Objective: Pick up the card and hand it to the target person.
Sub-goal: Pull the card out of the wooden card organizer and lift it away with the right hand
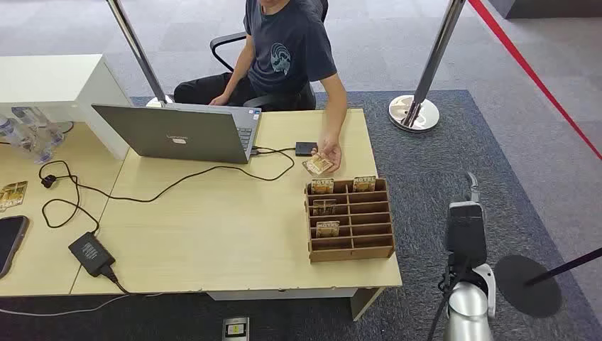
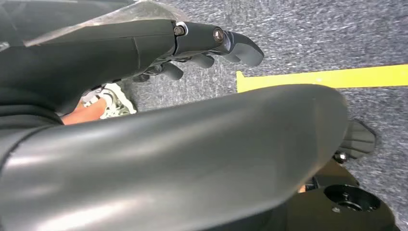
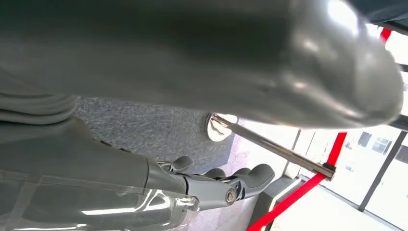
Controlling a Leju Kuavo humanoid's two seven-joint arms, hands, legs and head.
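Observation:
A seated person across the table holds a card [image 1: 319,165] in one hand [image 1: 331,152], just above the tabletop behind the wooden card rack [image 1: 350,250]. More cards [image 1: 327,229] stand in the rack's slots. My right hand [image 1: 466,222] hangs off the table's right side, over the carpet, apart from the rack and holding nothing. In the right wrist view its fingers [image 3: 233,185] stretch out with nothing in them. My left hand [image 2: 202,45] hangs over the carpet, fingers extended and holding nothing.
A laptop [image 1: 177,133] stands open at the table's back, with a cable running to a small black box [image 1: 306,148]. A power brick [image 1: 92,253], a phone [image 1: 11,241] and water bottles [image 1: 28,131] lie at the left. A stanchion [image 1: 415,110] and a red belt [image 1: 529,71] stand at the right.

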